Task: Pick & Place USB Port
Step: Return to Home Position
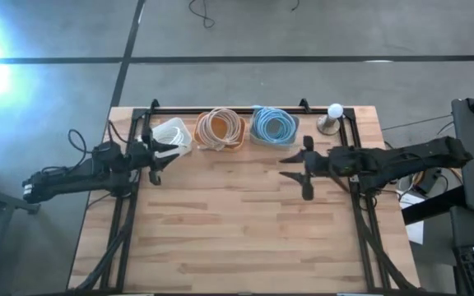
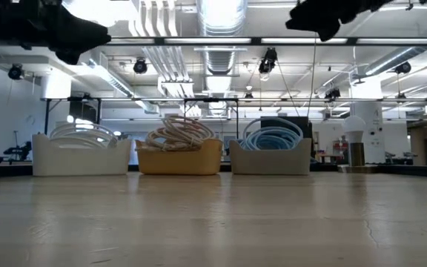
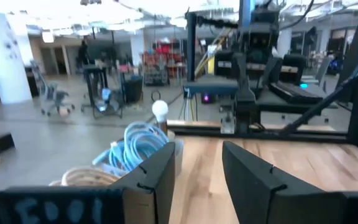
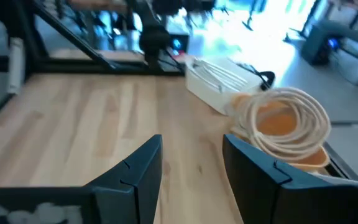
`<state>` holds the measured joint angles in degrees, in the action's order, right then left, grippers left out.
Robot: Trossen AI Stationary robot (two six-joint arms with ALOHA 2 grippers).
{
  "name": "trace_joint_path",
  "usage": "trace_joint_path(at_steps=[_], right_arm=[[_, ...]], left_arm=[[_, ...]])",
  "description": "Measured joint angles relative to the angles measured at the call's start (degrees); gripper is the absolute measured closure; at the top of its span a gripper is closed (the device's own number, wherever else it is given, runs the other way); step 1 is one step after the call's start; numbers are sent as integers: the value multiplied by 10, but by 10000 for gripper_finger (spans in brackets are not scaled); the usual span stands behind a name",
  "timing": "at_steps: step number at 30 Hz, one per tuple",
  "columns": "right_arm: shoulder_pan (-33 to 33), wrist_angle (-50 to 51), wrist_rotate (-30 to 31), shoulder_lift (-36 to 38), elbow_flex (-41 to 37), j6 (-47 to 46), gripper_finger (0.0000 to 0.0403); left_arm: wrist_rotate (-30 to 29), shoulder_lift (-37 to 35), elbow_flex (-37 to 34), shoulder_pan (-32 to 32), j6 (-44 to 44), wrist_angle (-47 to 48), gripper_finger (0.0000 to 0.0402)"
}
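Three small bins stand in a row along the table's far edge: a white bin with white cable, an orange bin with coiled beige cable, and a blue-grey bin with coiled light-blue cable. In the low view they are the white bin, the orange bin and the blue-grey bin. My left gripper hovers open beside the white bin. My right gripper hovers open in front of the blue-grey bin. Both are empty and raised above the table.
A white ball on a round metal stand sits at the table's far right corner. Black frame rails run along the table's left, right and far sides. The wooden table top lies bare toward the near edge.
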<state>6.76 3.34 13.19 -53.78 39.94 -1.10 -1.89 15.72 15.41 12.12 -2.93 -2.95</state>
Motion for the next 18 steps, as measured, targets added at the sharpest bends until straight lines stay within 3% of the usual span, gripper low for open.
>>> trace_joint_path(at_steps=[9,18], right_arm=[[0,-114,-15,131,-144,-2,234],[0,-153,-15,239,-227,-1,236]], left_arm=[[-12,-37,-37,0,-22,-16,264],[-20,-81,-62,1,-28,-20,264]])
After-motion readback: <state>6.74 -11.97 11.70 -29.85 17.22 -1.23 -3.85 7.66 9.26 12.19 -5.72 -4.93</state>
